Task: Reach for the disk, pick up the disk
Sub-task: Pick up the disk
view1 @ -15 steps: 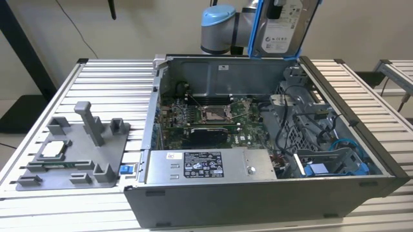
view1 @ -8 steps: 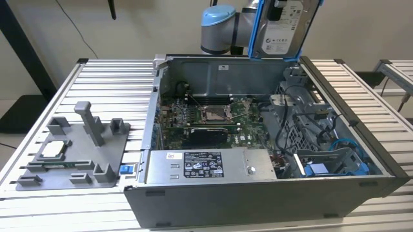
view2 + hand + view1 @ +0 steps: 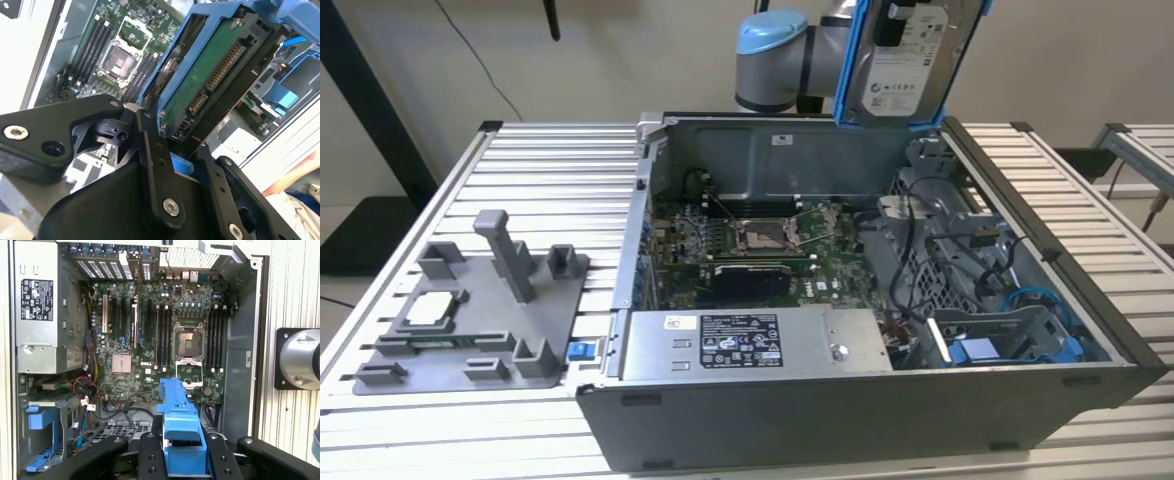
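The disk [image 3: 907,62] hangs upright above the open computer case [image 3: 854,400] at 1 o'clock in the exterior view, long axis near vertical, white label facing us, print too small to read, top cut off. In the second wrist view, the gripper [image 3: 175,150] clamps its blue-framed connector end. In the first wrist view, it's edge-on.

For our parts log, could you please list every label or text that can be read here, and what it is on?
Disk, held in the gripper: white label, black print too small to read.
Power supply: black-and-white sticker, print too small to read.
Motherboard: white markings too small to read, apart from a brand mark.
No other text can be quoted.
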You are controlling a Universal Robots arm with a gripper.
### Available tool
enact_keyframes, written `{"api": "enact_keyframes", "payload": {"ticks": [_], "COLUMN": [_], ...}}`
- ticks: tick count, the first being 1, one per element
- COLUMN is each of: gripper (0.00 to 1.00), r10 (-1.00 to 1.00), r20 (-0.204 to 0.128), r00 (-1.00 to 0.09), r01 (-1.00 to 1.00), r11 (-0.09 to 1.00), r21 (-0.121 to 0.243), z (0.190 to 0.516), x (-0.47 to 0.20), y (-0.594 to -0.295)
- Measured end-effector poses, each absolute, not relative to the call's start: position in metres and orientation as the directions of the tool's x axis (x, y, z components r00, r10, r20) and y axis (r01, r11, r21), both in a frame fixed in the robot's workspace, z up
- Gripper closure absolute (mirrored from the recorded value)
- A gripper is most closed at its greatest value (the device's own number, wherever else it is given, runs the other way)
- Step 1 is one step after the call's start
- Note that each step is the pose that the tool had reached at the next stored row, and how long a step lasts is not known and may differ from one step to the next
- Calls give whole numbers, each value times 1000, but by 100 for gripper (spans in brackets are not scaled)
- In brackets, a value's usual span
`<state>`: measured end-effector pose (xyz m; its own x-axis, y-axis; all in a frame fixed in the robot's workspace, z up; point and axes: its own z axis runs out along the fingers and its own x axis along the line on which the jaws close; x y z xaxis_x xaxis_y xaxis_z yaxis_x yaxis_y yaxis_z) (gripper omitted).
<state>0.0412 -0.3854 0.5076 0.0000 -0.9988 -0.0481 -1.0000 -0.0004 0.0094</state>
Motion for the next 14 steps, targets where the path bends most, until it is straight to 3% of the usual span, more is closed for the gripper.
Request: {"api": "enact_keyframes", "payload": {"ticks": [14], "gripper": [100], "r10": [-999], "r20": [-48], "r00": [0], "r01": [-1000], "r11": [0], "r21": [9], "z": [504], "x": [41], "y": [-392]}}
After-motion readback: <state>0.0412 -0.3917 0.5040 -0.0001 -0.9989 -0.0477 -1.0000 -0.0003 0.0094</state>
